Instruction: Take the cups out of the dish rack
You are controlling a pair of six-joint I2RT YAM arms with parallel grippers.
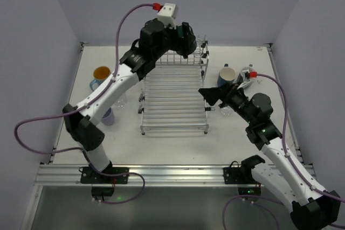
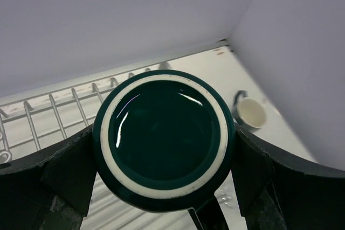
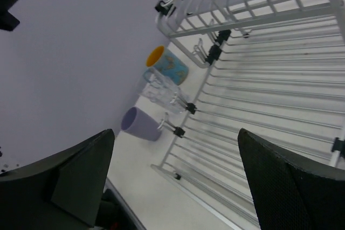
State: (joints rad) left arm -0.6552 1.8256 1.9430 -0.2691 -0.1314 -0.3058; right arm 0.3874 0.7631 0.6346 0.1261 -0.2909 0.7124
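Teal mug (image 2: 164,136) sits gripped squarely between the left jaws.

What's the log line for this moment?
left gripper: shut on teal mug at dish rack rear | right gripper: open, empty, by rack's right side

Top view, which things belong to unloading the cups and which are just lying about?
Job: dish rack; teal mug in the left end effector; orange-lined mug; purple cup; clear tumbler; dark blue mug.
Just there: purple cable; metal base rail.
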